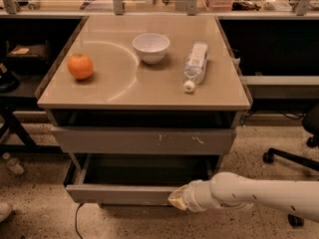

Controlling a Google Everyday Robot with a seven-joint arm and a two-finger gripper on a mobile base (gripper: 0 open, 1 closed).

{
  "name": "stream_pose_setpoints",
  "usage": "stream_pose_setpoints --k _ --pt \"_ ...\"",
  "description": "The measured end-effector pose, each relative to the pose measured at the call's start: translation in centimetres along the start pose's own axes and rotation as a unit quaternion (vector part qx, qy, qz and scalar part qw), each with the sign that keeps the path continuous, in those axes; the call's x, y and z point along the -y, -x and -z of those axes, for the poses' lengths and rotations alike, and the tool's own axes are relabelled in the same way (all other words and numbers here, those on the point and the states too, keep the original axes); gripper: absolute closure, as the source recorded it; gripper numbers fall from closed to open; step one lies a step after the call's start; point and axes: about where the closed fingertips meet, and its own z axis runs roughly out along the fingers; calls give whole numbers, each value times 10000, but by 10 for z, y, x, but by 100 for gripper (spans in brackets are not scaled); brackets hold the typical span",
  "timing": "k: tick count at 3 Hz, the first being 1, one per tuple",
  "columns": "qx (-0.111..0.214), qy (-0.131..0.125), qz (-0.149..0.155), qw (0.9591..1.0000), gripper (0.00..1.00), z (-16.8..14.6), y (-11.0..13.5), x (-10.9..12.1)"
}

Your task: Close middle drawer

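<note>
We see a cabinet with a tan tabletop (114, 83) and grey drawers under it. The middle drawer (119, 194) is low down and near us. It is pulled out toward us, and we can look down into its dark grey inside. Its front is plain grey. The end effector (178, 199) is low on the right, at the right part of that drawer front. Its pale tip looks like it is touching the front. We cannot tell if the end effector is spread or pressed together. It has nothing in it that we can see. The white arm (259, 195) comes in from the right side, just above the floor (35, 218). Above the middle drawer is the top drawer (144, 141). Its front has small pale scratches on the right half, and it sticks out a little past the tabletop edge. On the tabletop there are three things. An orange (80, 66) sits on the left. A white bowl (150, 47) stands upright farther back, near the middle. A clear bottle (195, 64) lies on its side on the right, with its white cap pointing toward us. The three things are well apart from each other. The floor is speckled and pale. On the far right we see a dark chair leg (289, 156) with a wheel.
</note>
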Motion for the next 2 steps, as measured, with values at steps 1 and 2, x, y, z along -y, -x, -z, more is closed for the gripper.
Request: stream_pose_setpoints --k 1,2 --pt "0 0 0 10000 59 0 0 0" --pt "0 0 0 10000 36 0 0 0"
